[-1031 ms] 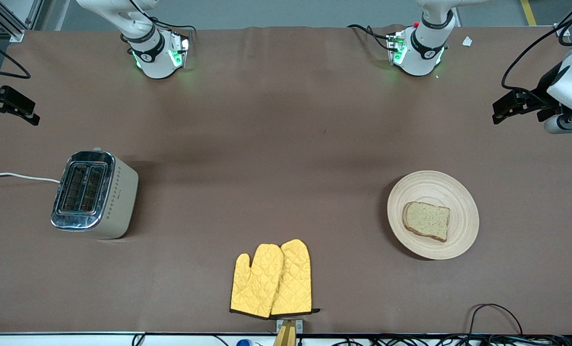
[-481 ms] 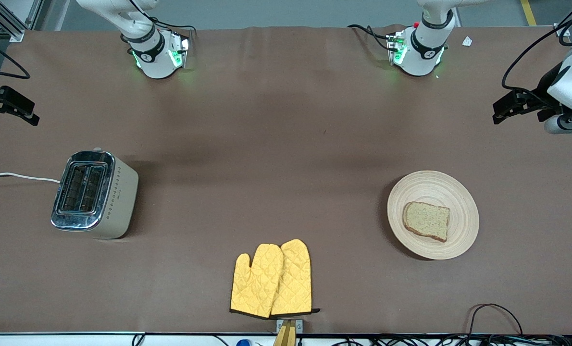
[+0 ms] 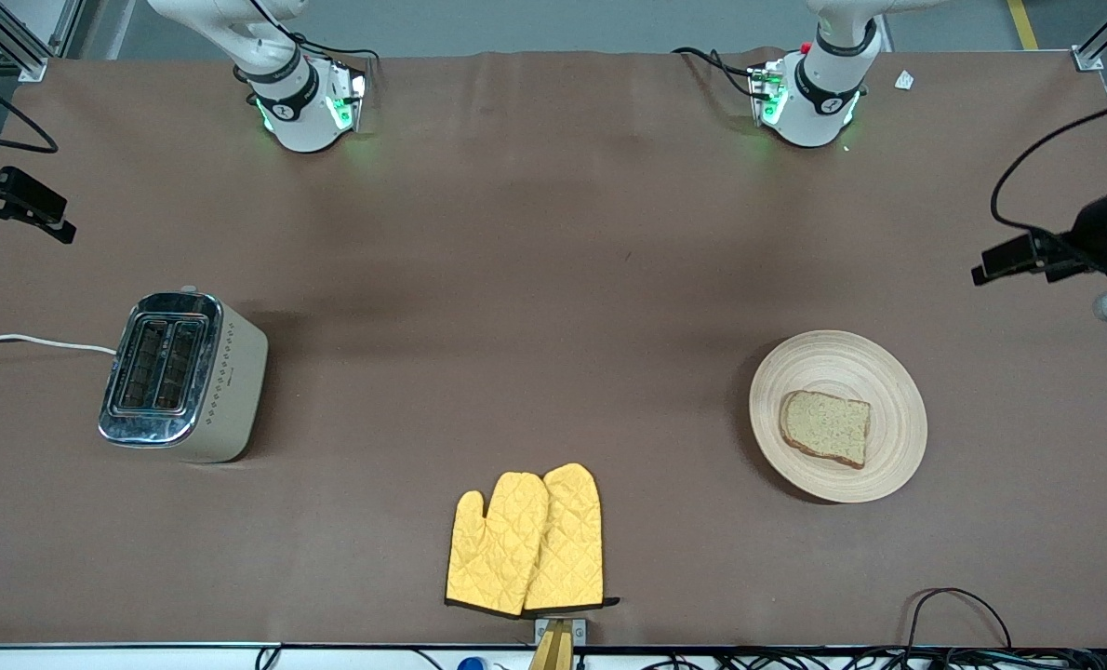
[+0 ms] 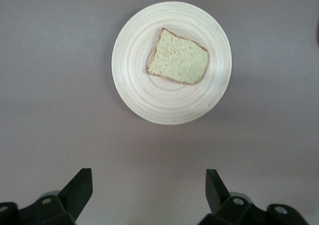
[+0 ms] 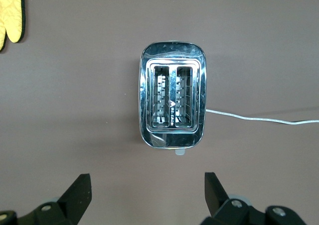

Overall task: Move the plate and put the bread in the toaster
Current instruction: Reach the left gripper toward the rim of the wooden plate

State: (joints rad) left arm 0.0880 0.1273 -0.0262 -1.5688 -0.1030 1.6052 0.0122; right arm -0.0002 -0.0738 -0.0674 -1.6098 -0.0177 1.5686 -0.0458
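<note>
Left wrist view: left tool (image 4: 148, 195) spread wide, fingers (image 4: 79, 187) far apart, holding nothing, touching nothing, up in the air over bare brown bench (image 4: 50, 85); plate (image 4: 144, 93) lying flat on the bench ahead of the fingertips, well apart from them; bread (image 4: 178, 63) lying flat on the plate, a little off its centre, crust edge dark around the pale speckled face

Right wrist view: right tool (image 5: 147, 195) likewise spread wide, fingers (image 5: 79, 190) far apart, empty, hanging over the bench (image 5: 75, 110); toaster (image 5: 172, 93) upright ahead of the fingertips, apart from them, both slots open and empty, chrome top shiny, white cord (image 5: 259, 119) trailing off from one side; corner of a yellow oven mitt (image 5: 10, 13) at the frame edge

Front view: left tool (image 3: 1009, 261) at the left arm's end of the bench (image 3: 553, 279), farther from the camera than the plate (image 3: 898, 456); bread (image 3: 825, 427) on that plate; right tool (image 3: 28, 209) at the right arm's end, farther from the camera than the toaster (image 3: 181, 377); cord (image 3: 33, 341) running off the bench edge; toaster and plate well apart, at either end; pair of yellow oven mitts (image 3: 527, 542) between them, nearer to the camera, overlapping each other, close to the bench edge
</note>
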